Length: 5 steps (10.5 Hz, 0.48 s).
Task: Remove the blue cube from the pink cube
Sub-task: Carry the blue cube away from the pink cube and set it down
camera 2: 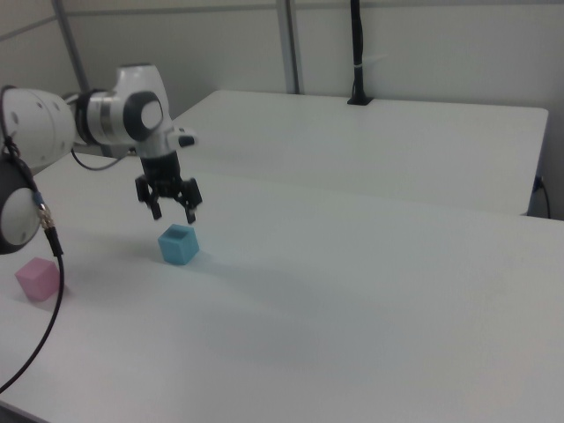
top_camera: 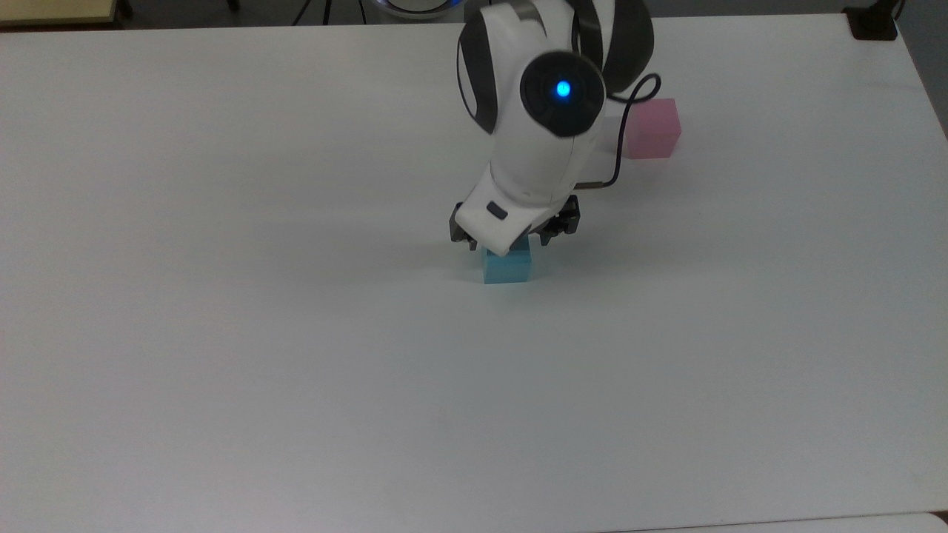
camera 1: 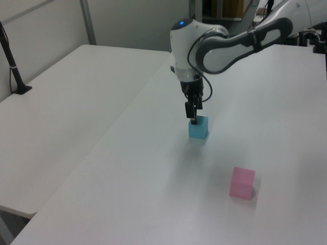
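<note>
Top view, blue cube: it sits flat on the white table, near the middle, just below the gripper as the picture runs, and free of it.
Top view, pink cube: it stands alone toward the top view's upper right, well apart from the blue one and partly crossed by the arm's black cable.
Top view, gripper: the wrist housing covers most of the fingers, but dark finger bodies stick out on both sides, wider than the cube.
Left view, blue cube: it rests on the table with its top face bare; the gripper hangs just above its far edge.
Left view, pink cube: nearer the camera and to the left view's right, nothing on it.
Right view, gripper: the two fingers are spread apart, holding nothing, a clear gap above the blue cube.
Right view, pink cube: at the right view's far left, separate from the blue one.
Task state: judged from how things lie, the blue cube is already off the pink cube and released.
Handling, a judgement: the cube looks light, stiff and matte, so not slippery or fragile.
Where to hold, a judgement: two opposite flat side faces, pinched near mid-height with the fingers square to them, so it does not twist.
</note>
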Motion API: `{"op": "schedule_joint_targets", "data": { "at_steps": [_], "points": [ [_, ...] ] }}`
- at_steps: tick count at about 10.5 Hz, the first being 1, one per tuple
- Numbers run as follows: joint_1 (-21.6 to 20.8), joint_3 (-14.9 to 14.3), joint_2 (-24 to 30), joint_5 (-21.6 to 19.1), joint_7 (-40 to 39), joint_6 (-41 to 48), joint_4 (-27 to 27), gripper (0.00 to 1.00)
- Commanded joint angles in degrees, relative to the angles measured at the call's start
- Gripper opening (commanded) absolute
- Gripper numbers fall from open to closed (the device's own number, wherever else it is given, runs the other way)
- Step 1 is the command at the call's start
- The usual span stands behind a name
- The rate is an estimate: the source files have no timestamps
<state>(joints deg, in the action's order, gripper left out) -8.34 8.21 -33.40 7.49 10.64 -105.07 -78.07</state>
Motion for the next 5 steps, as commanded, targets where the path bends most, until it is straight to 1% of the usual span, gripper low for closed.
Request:
{"op": "schedule_joint_targets", "data": {
  "at_steps": [1, 2, 3, 5],
  "points": [
    [0.0, -0.3, 18.5, 0.5, 5.4, 2.5, -10.8, 1.0],
    [0.2, -0.3, 22.2, 0.5, 7.6, 6.5, -11.9, 1.0],
    [1.4, -0.3, 25.7, 0.4, 8.4, 11.1, -12.0, 1.0],
    [4.4, -0.3, 30.5, 0.0, 5.4, 12.1, -14.6, 1.0]
  ]
}}
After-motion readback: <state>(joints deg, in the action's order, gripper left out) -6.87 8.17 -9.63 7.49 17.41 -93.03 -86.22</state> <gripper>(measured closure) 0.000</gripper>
